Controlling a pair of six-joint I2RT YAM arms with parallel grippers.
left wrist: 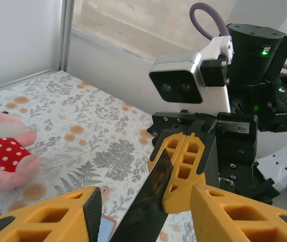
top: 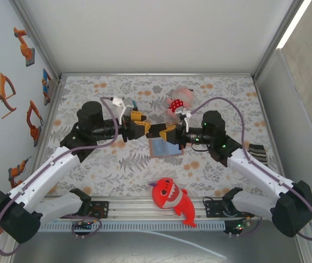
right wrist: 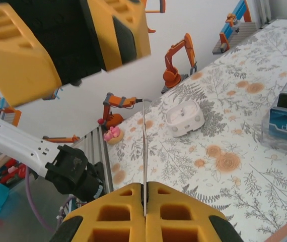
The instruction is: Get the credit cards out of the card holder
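2 grippers met nose to nose above the middle of the table. The right gripper (right wrist: 144, 201) was clamped flat on 1 thin, dark-looking rectangular credit card (left wrist: 151, 201). Its yellow fingers were pressed together with only the card's edge between them. In its own wrist view the card ran away from the fingers edge-on, as a hairline. That pinch at 1 end was what kept the card in the air and clear of the table.

The left gripper (left wrist: 144, 194) stood with its jaws apart, 1 yellow finger on each side of the card's other end. As far as the left wrist view showed, neither pad touched the card. I judged this a handover, with the right arm carrying the card and the left closing to take it.

Directly below them, the small tan-brown folding card holder (top: 164, 148) lay opened out on the floral-print table cover (top: 107, 164), blue-grey inside up. Whether more cards sat in it was too small to tell, but at least 1 card was out.

A pink plush toy with a red polka-dot front (left wrist: 7, 156) lay beyond the grippers. A red shark plush (top: 169, 200) lay near the arm bases. Neither touched the holder. The likely risk was the thin card twisting or slipping in so narrow a pinch.
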